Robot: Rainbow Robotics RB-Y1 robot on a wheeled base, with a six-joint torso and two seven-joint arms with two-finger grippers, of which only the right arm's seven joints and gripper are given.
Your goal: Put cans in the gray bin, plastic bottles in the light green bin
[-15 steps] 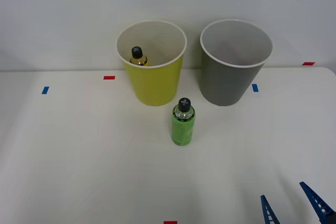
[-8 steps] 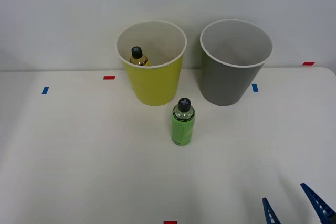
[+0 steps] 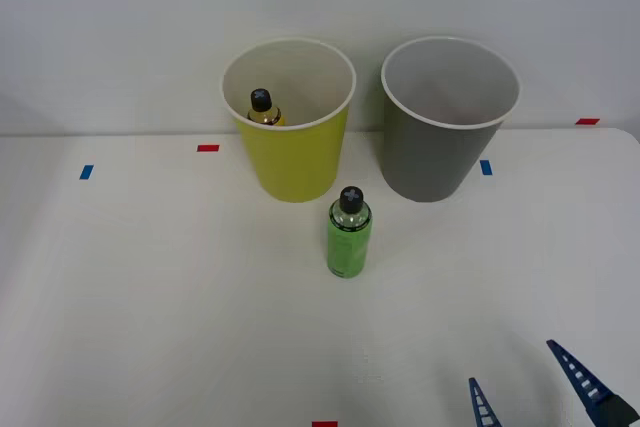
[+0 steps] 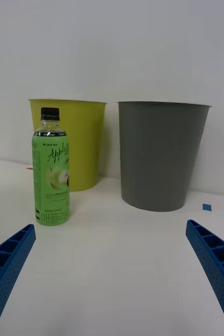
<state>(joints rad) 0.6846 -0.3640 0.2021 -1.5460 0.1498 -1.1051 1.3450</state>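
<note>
One green bottle (image 3: 348, 234) upright on table (image 3: 150, 297), before green bin (image 3: 290, 152); amber bottle (image 3: 263, 108) already inside. Gripper (image 3: 530, 387) spread wide, empty, well short. Bottle likely light, smooth, tippy: grasp mid-label.

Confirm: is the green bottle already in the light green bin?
No, the green bottle stands upright on the table in front of the light green bin, which holds the amber bottle.

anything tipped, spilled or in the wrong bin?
Nothing stands out. The green bottle stands upright on the table, not yet binned. The amber bottle sits in the light green bin, as it should. The gray bin is upright.
</note>
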